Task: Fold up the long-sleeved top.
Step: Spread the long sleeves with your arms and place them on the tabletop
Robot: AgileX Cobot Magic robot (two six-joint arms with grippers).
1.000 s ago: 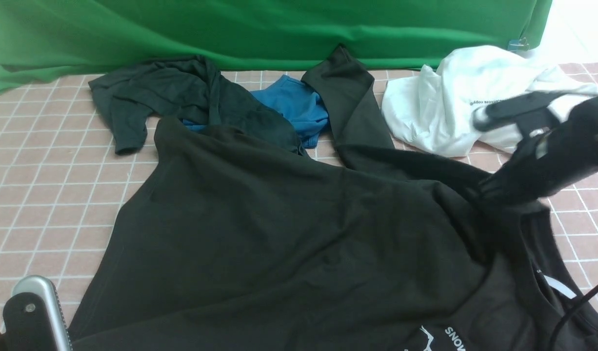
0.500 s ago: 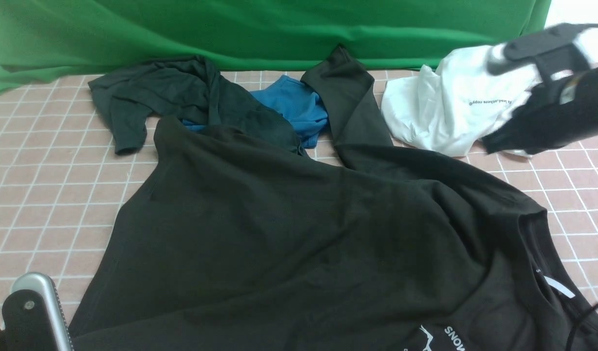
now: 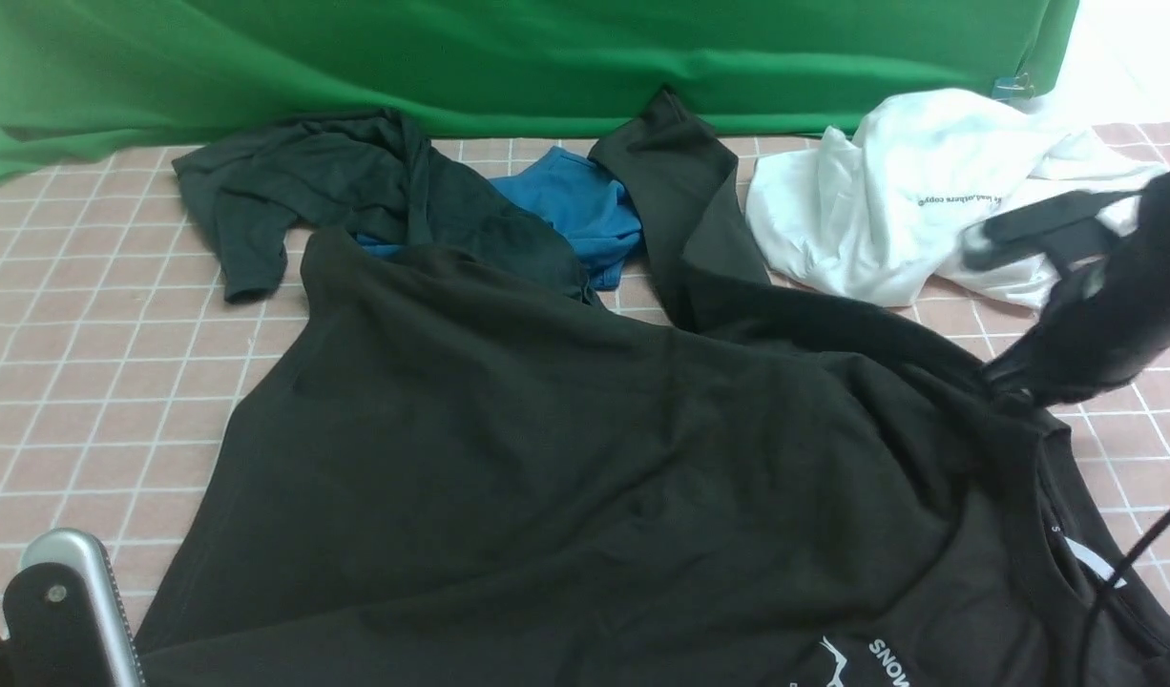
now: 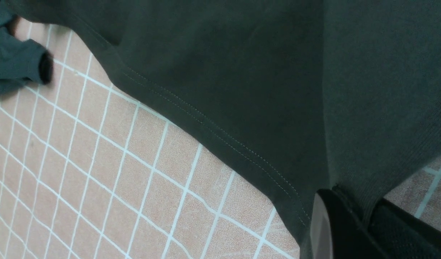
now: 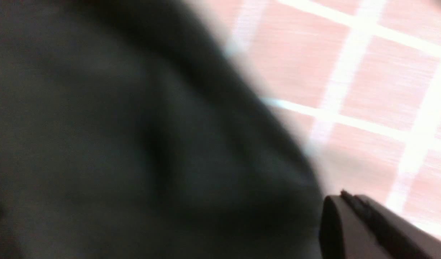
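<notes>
Left gripper (image 4: 350,205) pinches long-sleeved top (image 3: 547,429) edge; right gripper (image 3: 1010,382) jaws pressed together, tip touching its shoulder

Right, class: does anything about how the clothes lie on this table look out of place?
Yes. The far sleeve of the long-sleeved top is askew: it runs back, bent, to the green backdrop, overlapping the blue garment. The top's far edge also crowds the dark long-sleeved shirt.

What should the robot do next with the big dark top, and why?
Probably open the right fingers and pinch the shoulder of the top. They are shut there, seemingly only pressing the cloth, while the left fingers already pinch its hem. With both ends held, folding could start.
</notes>
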